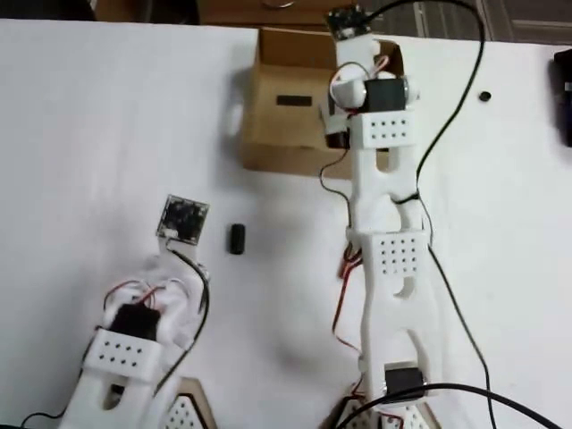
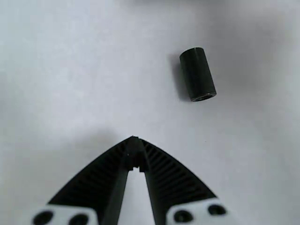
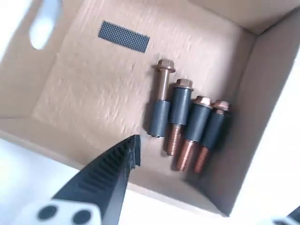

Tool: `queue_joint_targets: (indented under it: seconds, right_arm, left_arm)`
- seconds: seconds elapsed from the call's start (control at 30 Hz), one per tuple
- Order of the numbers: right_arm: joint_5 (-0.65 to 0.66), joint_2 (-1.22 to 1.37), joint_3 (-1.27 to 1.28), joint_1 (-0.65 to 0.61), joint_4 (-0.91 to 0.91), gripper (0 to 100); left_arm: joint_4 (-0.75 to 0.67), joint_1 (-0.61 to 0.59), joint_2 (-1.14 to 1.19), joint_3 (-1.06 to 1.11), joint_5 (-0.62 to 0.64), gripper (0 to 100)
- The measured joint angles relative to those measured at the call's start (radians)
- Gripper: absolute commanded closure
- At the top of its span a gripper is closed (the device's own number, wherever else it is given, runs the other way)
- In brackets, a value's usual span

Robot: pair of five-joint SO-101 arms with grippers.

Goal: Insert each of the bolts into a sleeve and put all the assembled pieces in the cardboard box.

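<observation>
A black sleeve (image 1: 236,239) lies alone on the white table, a short way from my left gripper (image 2: 135,146), which is shut and holds nothing. In the left wrist view the sleeve (image 2: 198,74) lies on its side, ahead of and off to one side of the fingertips. My right arm (image 1: 384,250) stretches over the cardboard box (image 1: 268,134). Inside the box (image 3: 75,93) several copper bolts in black sleeves (image 3: 187,126) lie side by side. My right gripper (image 3: 206,180) hangs open above them, one dark finger (image 3: 117,164) over the box's near wall.
A small black piece (image 1: 484,96) lies on the table to the right of the box. A dark object (image 1: 563,85) sits at the right edge. Cables (image 1: 447,295) trail along the right arm. Bare table spreads to the left of the box.
</observation>
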Motion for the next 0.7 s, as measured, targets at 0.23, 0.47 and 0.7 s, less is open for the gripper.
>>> queue_joint_targets:
  seconds: [0.23, 0.47, 0.7]
  right_arm:
    - [0.000, -0.230, 0.153, -0.031, 0.006, 48.0]
    - [-0.028, -0.554, 0.735, -0.144, 0.006, 48.0]
    - [-0.333, -0.628, 1.152, -0.370, -0.086, 48.0]
  left_arm:
    - [-0.020, -0.052, 0.000, 0.000, 0.026, 98]
    - [-0.043, -0.238, 0.000, 0.000, 0.143, 98]
    - [0.109, -0.483, 0.000, -0.031, 0.149, 98]
